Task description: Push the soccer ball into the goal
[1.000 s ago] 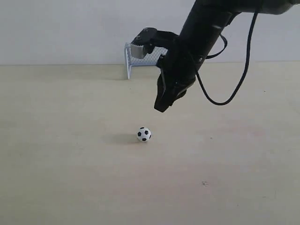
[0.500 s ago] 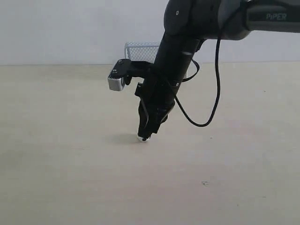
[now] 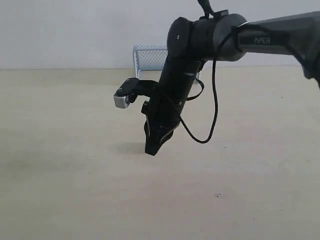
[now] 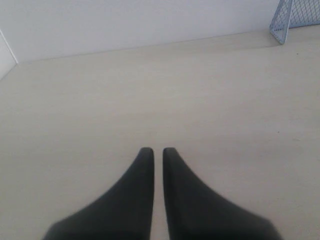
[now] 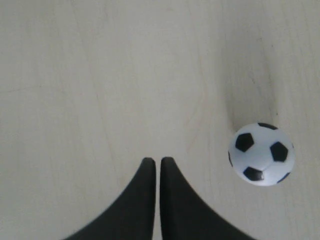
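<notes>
The soccer ball [image 5: 261, 154], white with black patches, rests on the pale table just beside my right gripper [image 5: 154, 160], apart from the fingertips. That gripper is shut with nothing between its jaws. In the exterior view the right gripper [image 3: 151, 150] points down at the table and hides the ball. The goal [image 3: 149, 57], grey-white frame with mesh, stands at the far edge by the wall, partly behind the arm. The left wrist view shows the goal [image 4: 294, 18] far off and my left gripper [image 4: 154, 150] shut and empty over bare table.
A white wall [image 3: 65, 30] runs behind the table's far edge. A black cable [image 3: 214, 105] loops down from the right arm. A small dark speck [image 3: 217, 195] marks the tabletop near the front.
The right arm has swung down and leftward from above the ball to table level. The ball, plain to see a second ago, is now hidden behind the fingers in the exterior view.
</notes>
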You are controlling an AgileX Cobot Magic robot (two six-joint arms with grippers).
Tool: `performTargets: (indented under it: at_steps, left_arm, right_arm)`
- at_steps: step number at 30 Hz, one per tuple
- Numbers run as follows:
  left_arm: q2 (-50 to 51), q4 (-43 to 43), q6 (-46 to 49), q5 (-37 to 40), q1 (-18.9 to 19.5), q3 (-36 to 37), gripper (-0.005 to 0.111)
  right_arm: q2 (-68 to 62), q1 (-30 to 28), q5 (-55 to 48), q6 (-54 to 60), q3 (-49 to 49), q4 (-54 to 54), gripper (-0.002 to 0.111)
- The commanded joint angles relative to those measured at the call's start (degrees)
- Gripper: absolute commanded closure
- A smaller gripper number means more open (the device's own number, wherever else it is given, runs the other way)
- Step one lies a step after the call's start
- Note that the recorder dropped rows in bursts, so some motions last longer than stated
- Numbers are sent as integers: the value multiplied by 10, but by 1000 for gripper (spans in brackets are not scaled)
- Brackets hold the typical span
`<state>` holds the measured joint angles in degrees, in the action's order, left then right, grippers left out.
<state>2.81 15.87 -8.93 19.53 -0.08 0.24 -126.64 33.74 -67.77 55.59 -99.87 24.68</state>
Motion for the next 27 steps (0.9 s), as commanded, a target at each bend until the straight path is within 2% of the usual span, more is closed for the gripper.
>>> performTargets:
  at_steps: [1,17,27]
  left_arm:
    - [3,0,-5,-2,-5,-2,100]
    - [3,0,-5,-2,-5,-2,100]
    - [3,0,-5,-2,-5,-2,100]
  right_arm:
    - [-18,1,-8,-2,-15,2,108]
    - [-49,1,-6,9,-16,-4,108]
    - [-49,1,-22,40,-52,-3,108]
